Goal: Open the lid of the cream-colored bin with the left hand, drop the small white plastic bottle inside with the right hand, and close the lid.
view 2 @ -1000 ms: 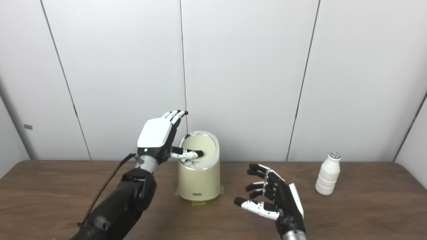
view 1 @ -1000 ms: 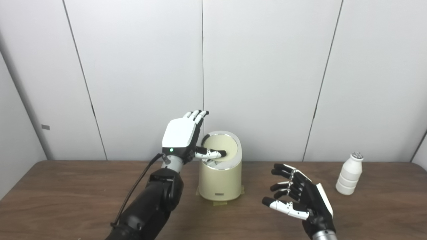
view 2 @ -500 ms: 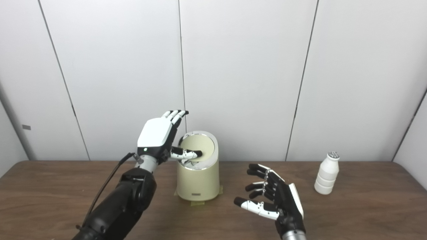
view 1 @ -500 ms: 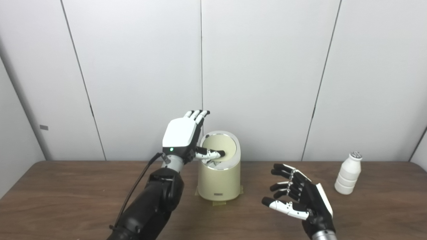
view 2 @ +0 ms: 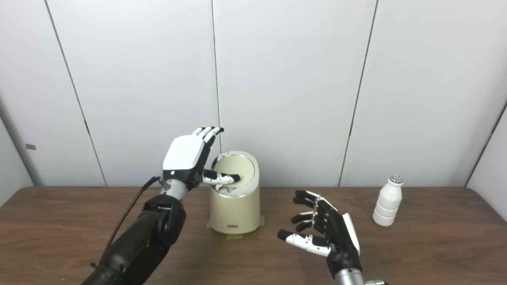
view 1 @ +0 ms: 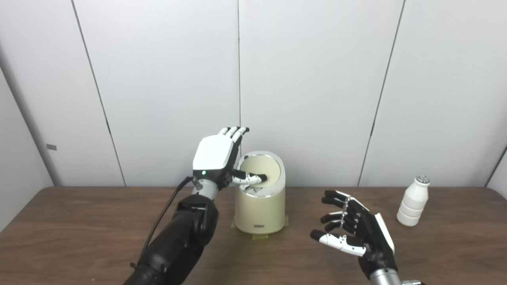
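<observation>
Cream-colored bin (view 1: pixel 260 209), worktop (view 1: pixel 79 233) centre: lid (view 1: pixel 259 171) tilted, left hand (view 1: pixel 216 158) beside it, fingers together, thumb on lid. Right hand (view 2: pixel 324 235) open, empty, hovering. Small white plastic bottle (view 2: pixel 387 206) upright, far right. Both views agree.

Bin mid-table, bottle far right.
Bin (view 1: pixel 260 209) stood on table (view 1: pixel 79 237) near the back wall (view 1: pixel 317 79), w/ left hand (view 1: pixel 216 158) just left of it, thumb across the lid (view 1: pixel 263 170). Right hand (view 1: pixel 356 233) hovered in front-right of bin; bottle (view 1: pixel 414 202) stood well apart to the right.
</observation>
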Action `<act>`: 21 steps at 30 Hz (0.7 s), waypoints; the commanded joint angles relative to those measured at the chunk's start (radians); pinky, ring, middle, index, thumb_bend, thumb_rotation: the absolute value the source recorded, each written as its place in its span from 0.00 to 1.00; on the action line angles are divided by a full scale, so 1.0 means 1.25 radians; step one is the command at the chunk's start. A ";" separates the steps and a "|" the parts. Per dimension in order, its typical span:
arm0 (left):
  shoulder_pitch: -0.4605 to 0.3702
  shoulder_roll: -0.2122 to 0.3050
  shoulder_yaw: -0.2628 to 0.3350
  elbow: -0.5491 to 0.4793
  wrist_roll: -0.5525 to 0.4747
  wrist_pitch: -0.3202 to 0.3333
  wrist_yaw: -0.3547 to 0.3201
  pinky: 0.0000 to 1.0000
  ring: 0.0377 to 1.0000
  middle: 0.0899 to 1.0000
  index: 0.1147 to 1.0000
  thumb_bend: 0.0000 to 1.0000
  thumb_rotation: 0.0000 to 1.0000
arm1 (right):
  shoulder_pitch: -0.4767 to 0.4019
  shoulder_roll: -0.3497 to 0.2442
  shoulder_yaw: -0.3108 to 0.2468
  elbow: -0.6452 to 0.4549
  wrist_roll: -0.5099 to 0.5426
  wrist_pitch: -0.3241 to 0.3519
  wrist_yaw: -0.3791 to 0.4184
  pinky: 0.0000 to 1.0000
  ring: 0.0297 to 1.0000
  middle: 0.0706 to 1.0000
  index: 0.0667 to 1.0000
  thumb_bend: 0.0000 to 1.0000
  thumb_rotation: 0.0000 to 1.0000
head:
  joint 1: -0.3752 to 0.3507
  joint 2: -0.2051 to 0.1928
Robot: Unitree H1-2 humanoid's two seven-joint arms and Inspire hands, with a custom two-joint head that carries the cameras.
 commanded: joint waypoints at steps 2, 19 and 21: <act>-0.010 0.012 0.012 -0.004 0.011 0.009 0.005 0.75 0.93 0.91 0.92 0.83 0.10 | -0.032 0.000 -0.003 -0.026 0.006 -0.008 0.000 0.42 0.52 0.70 0.70 0.75 0.11 | -0.001 0.001; -0.013 0.004 0.049 -0.028 0.035 0.006 0.105 0.69 0.88 0.89 0.88 0.71 0.24 | -0.029 -0.003 -0.001 -0.030 0.004 -0.003 0.003 0.43 0.52 0.70 0.70 0.73 0.08 | 0.003 0.003; -0.012 0.002 0.052 -0.030 0.034 0.004 0.105 0.68 0.88 0.88 0.88 0.70 0.23 | -0.028 -0.001 -0.002 -0.033 0.007 0.004 0.003 0.43 0.53 0.70 0.70 0.73 0.08 | 0.003 0.003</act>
